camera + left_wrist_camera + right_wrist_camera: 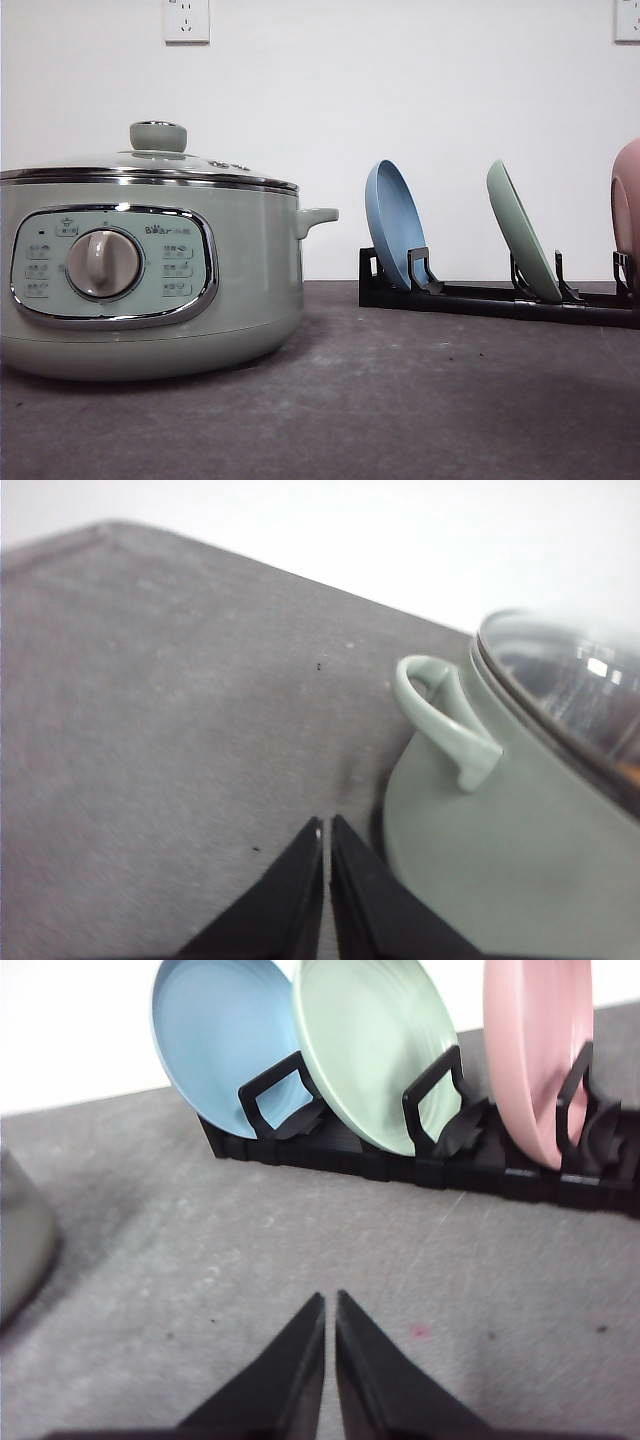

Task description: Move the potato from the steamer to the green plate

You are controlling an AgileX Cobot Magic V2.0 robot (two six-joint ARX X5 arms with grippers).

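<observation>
Both grippers, left (pixel 326 830) and right (pixel 330 1305), clenched empty; lid (pixel 158 152) on steamer (pixel 150 290)

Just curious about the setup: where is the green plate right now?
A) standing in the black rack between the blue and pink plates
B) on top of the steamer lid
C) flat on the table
A: the green plate stands on edge in the rack, between the blue plate and the pink plate.
</observation>
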